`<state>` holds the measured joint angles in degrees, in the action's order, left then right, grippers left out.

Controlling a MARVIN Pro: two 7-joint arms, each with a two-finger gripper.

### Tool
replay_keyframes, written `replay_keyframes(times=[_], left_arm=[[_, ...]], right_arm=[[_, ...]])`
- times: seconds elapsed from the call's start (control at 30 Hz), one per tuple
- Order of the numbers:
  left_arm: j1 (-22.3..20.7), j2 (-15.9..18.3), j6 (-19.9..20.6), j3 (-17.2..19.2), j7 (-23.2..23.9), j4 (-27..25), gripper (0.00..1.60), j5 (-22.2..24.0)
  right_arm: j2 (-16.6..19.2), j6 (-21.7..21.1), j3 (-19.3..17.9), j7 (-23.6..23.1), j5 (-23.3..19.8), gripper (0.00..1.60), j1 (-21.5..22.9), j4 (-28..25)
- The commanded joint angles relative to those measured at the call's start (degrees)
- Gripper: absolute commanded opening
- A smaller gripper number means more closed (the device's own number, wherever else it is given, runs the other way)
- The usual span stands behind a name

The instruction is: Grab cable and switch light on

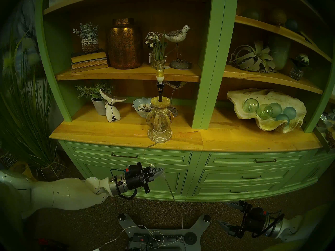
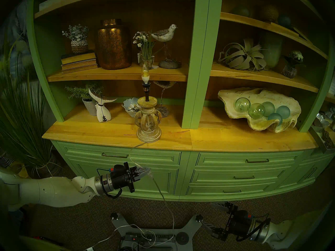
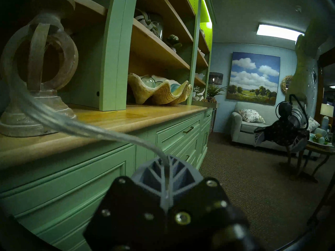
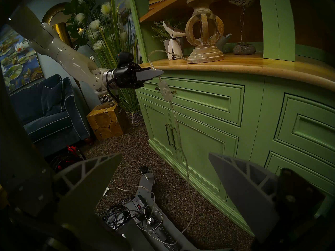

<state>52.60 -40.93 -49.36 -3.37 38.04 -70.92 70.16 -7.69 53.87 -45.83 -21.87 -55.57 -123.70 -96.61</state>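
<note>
Okay, left hand [image 1: 162, 171] lower left of centre, pressed together, pinching the cable [image 1: 172, 190] just above its clear switch [image 4: 165, 90]; cable drops from the light [image 1: 159, 116] at frame centre on the desk [image 1: 253, 140] down to the floor; bulb looks unlit; right hand [image 1: 223, 215] lower right, spread wide, holding nothing.

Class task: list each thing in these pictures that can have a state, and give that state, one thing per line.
left gripper: shut on the cable, just above its inline switch.
right gripper: open, empty.
cable: hanging from the counter edge, trailing to the floor.
inline switch: free, below the fingers.
lamp: upright on the counter; bulb dim, whether lit unclear.
cabinet drawers: shut.
</note>
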Motion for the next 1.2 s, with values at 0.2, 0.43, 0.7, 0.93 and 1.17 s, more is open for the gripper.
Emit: replay_keyframes(times=[0.2, 0.43, 0.7, 0.93, 1.17], left_arm=[[-3.6, 3.1, -2.4, 4.6, 5.7, 2.0, 0.00, 4.2], [-3.2, 1.1, -1.8, 5.7, 11.7, 3.7, 0.00, 8.0], [2.2, 0.0, -3.0, 8.1, 9.8, 2.9, 0.00, 18.5], [3.0, -0.7, -3.6, 9.2, 12.0, 3.5, 0.00, 21.8], [0.3, 1.1, -1.1, 6.1, 17.8, -0.9, 0.00, 15.0]], right_arm=[[0.3, 0.3, -0.2, 0.0, -0.1, 1.60, 0.1, -0.6], [0.3, 0.3, -0.2, 0.0, -0.1, 1.60, 0.1, -0.6], [0.3, 0.3, -0.2, 0.0, -0.1, 1.60, 0.1, -0.6], [0.4, 0.3, -0.2, 0.1, -0.1, 1.60, 0.1, -0.7], [0.2, 0.2, -0.2, 0.0, 0.0, 1.60, 0.2, -0.6]])
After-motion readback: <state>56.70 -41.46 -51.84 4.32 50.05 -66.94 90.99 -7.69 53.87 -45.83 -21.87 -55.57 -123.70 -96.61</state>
